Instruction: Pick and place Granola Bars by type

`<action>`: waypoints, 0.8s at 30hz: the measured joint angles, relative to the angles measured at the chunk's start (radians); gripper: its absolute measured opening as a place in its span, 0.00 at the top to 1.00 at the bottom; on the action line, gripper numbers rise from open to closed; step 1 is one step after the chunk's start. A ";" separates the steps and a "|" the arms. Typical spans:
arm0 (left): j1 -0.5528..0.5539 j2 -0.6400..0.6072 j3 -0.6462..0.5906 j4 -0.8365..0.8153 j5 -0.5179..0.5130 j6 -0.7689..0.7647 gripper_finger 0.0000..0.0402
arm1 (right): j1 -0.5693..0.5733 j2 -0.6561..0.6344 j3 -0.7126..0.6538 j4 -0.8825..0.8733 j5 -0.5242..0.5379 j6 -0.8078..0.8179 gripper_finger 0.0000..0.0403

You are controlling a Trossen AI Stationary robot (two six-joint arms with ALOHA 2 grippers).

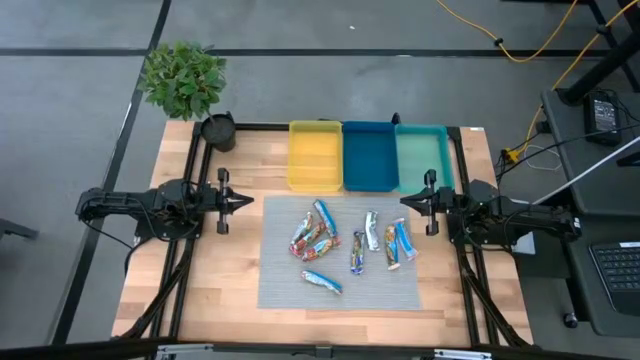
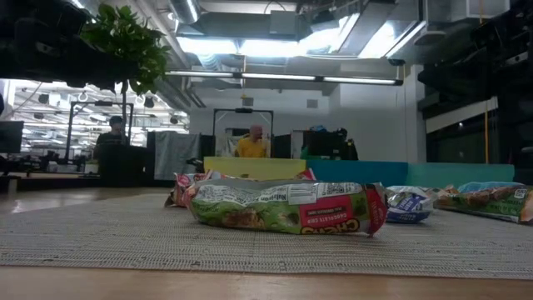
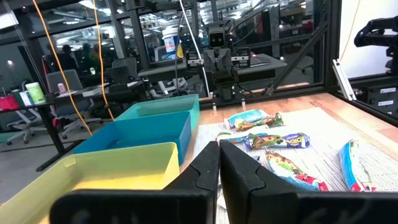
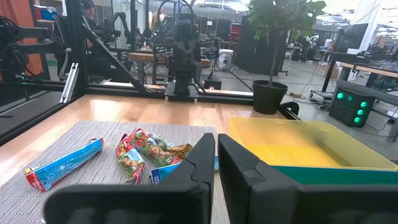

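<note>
The high view looks straight down from well above the counter (image 1: 210, 300), taking in all of it, while the low view sits at counter height on the near edge, facing level across the grey mat (image 2: 125, 233) toward the far room. Each wrist view looks inward across the counter from its own side, over its closed hand, and all four share the mat and the yellow tray (image 1: 314, 155).

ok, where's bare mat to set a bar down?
Free: the grey mat strip along the near edge and its near-left corner, left of the lone blue bar. All three trays look empty. Crowded: mat centre, where the granola bars cluster.
</note>
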 joint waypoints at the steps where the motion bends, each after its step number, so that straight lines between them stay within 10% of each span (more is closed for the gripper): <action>1: 0.000 0.000 0.000 0.000 0.000 0.000 0.99 | 0.000 0.000 0.000 0.000 0.000 0.000 0.94; 24: 0.000 0.000 0.000 0.051 -0.033 0.016 0.98 | 0.000 0.000 0.000 0.000 0.000 0.000 0.94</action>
